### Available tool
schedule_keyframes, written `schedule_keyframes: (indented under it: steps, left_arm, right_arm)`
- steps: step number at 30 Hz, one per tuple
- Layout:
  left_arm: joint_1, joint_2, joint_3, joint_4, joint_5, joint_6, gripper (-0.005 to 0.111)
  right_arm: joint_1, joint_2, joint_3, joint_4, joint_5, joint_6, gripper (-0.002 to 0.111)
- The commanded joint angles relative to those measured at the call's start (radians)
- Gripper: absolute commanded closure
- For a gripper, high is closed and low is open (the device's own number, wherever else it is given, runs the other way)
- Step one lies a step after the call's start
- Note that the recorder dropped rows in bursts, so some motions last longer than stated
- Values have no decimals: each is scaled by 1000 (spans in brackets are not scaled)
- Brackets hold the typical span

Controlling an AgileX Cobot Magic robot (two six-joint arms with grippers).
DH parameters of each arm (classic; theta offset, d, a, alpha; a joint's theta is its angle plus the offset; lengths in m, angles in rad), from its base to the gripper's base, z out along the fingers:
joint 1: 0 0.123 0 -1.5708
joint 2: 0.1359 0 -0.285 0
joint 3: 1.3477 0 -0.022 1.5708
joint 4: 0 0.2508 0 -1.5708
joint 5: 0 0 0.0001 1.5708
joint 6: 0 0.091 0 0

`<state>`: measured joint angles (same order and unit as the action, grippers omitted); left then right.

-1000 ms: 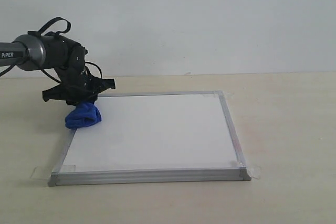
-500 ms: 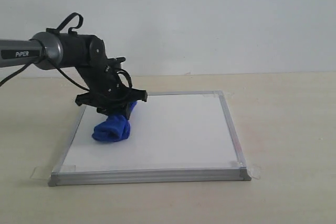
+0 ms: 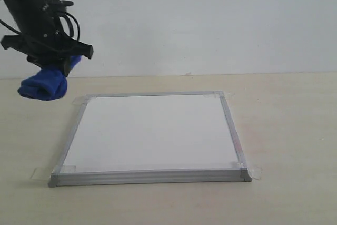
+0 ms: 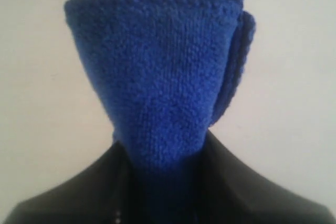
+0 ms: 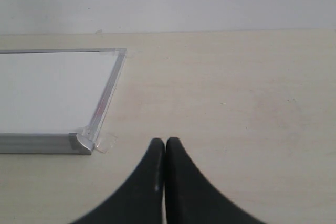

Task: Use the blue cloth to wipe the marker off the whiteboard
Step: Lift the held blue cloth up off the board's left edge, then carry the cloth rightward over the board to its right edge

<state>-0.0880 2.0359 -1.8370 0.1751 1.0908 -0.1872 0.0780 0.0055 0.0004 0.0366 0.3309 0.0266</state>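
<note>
Plain white wall [image 3: 210, 19], pale beige tabletop [image 3: 284, 119], nothing else about. A flat, square white whiteboard with a thin silver metal frame [image 3: 152, 130] lies flat mid-tabletop, with clear tape tabs [image 3: 256, 172] at its corners. The board face reads bare white in the exterior and right wrist views, with no marker lines visible (faint residue would be too small to tell). The bright royal-blue microfibre cloth [image 3: 43, 87], a rolled bundle, hangs in the air out past the board's far left corner, touching nothing below. The black left hand [image 3: 59, 62] grasps it by one end. The black right hand [image 5: 165, 148] is clenched on nothing, over the tabletop near a taped corner.

Risks:
- The one-end pinch could let the cloth slip on a fast swing.
- Leftover ink could go unnoticed from this angle.
- A hard re-wipe could peel the tabs and shift the board.
</note>
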Motion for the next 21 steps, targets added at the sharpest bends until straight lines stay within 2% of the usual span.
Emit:
schedule_keyframes:
  steps: [1,4,7,11,16,21]
  left_arm:
    - [48,-48,22,-11,60,2,103]
    - [60,-66,86,-21,58,2,103]
    - [55,-85,165,-72,-4,2,103]
    - [52,-110,281,-300,-138,101,103]
    - [52,-114,375,-489,-257,150,103]
    - [22,-110,390,-791,-291,381,103]
  right_arm:
    - [0,-5,0,-2,-5,-4,109]
    - [0,-5,0,-2,-5,-4,109]
    - [0,-5,0,-2,-5,-4,109]
    - [0,-5,0,-2,-5,-4,109]
    - [0,-5,0,-2,-5,-4,109]
    - [0,-5,0,-2,-5,-4,109]
